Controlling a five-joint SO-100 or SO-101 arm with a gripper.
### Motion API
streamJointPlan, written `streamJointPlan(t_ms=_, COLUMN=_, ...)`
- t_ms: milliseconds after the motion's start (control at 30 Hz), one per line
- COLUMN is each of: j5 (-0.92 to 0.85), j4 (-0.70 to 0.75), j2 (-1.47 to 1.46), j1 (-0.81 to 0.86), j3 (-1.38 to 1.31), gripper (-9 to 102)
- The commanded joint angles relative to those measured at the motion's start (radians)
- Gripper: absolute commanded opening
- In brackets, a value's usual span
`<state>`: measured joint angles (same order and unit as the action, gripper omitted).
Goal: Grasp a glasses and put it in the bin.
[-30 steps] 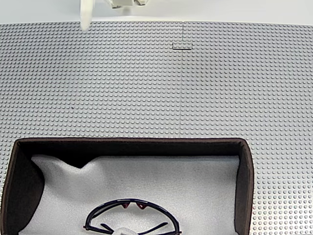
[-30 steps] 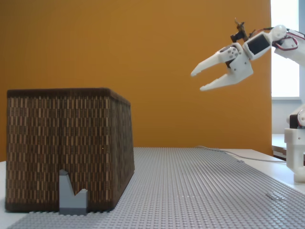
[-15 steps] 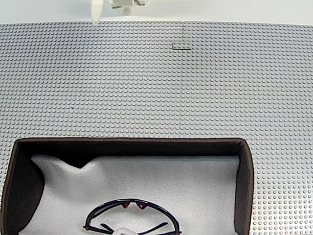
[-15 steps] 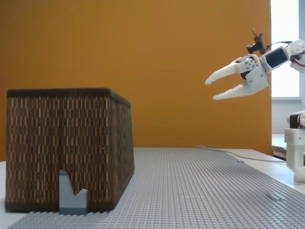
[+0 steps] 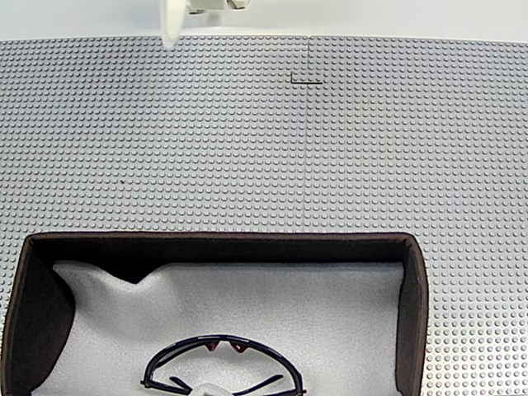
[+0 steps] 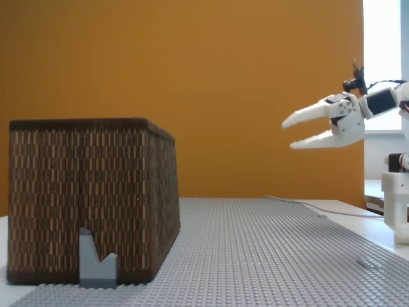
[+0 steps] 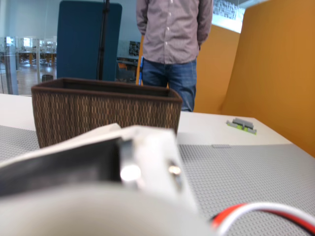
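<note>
Your gripper (image 6: 287, 133) hangs high above the table (image 6: 268, 243) at the right of a fixed view, pointing left and roughly level, well apart from the bin (image 6: 89, 198). Its 2 white fingers (image 6: 313, 115) are spread, nothing between them. One fingertip pokes in at the top edge of a fixed view (image 5: 171, 23), blurred.

The glasses (image 5: 221, 370) lie inside the bin (image 5: 412, 305) on the white lining (image 5: 272, 305), near its bottom edge in that view, lenses toward the arm, partly cut off by the frame.

Wrist view: gripper body close and out of focus, bin (image 7: 106, 110) ahead, a person (image 7: 173, 46) standing behind it.
</note>
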<state>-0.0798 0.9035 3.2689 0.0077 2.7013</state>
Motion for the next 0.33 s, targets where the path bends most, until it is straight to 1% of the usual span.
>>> streamJointPlan(t_ms=0, j5=-0.009, j4=-0.011, j2=0.064, j1=0.012, j3=0.038, gripper=18)
streamJointPlan(t_ms=167, j5=-0.017, j4=0.003, j2=0.129, j1=0.017, j3=0.06, gripper=18)
streamJointPlan(t_ms=300, j5=-0.005, j4=0.008, j2=0.115, j1=0.018, j3=0.057, gripper=18)
